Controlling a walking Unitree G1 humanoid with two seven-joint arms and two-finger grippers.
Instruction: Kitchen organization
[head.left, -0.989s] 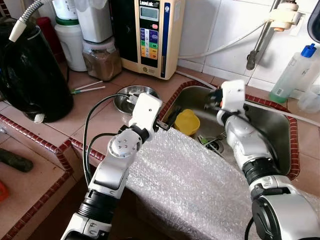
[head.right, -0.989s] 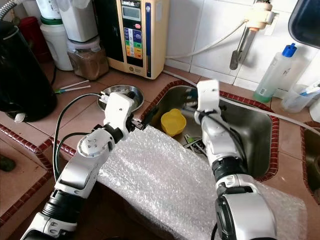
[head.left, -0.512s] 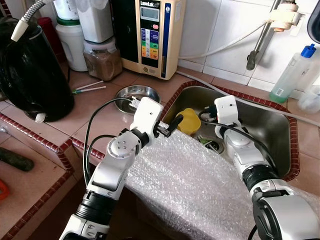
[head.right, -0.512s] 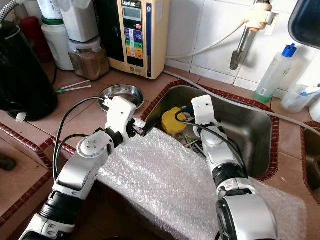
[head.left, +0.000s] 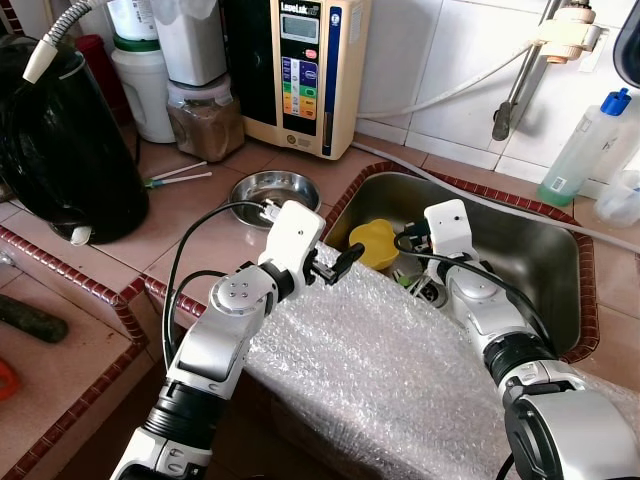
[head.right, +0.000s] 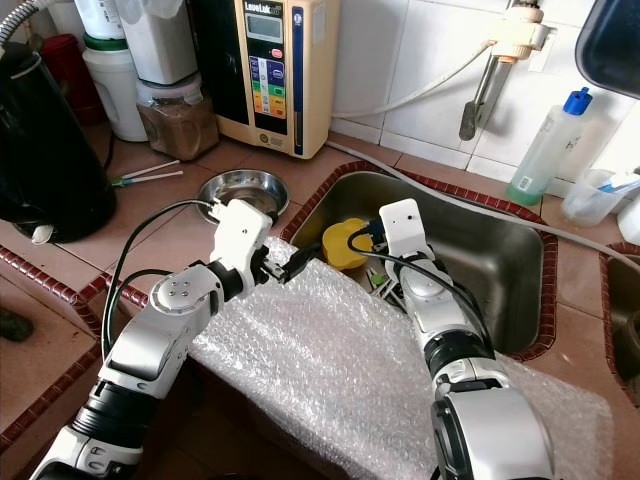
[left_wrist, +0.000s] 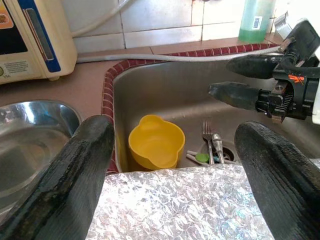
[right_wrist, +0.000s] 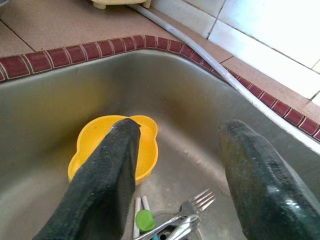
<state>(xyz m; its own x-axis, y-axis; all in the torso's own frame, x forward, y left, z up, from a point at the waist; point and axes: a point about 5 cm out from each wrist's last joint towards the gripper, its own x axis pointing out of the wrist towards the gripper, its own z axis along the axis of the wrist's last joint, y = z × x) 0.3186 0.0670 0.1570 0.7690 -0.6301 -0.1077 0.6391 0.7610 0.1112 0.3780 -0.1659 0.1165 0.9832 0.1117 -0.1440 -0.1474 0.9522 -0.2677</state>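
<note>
We reach into sink (head.left: 540, 235): right hand (right_wrist: 175, 170) open, empty, right of yellow bowl (right_wrist: 107, 145). Left hand (left_wrist: 175, 165) open, empty, over bubble wrap (head.left: 400, 370). Next, likely: lower, grip bowl rim.

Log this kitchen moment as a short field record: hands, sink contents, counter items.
left hand: open, above the sink's near left edge over the bubble wrap
right hand: open, lowered into the sink, next to the yellow bowl
sink contents: yellow bowl at the left wall; fork and green-tipped utensil by the drain
counter left of sink: steel bowl, water ioniser, black kettle
counter behind the sink: green bottle with blue cap
bubble wrap: draped over the counter's front edge
</note>
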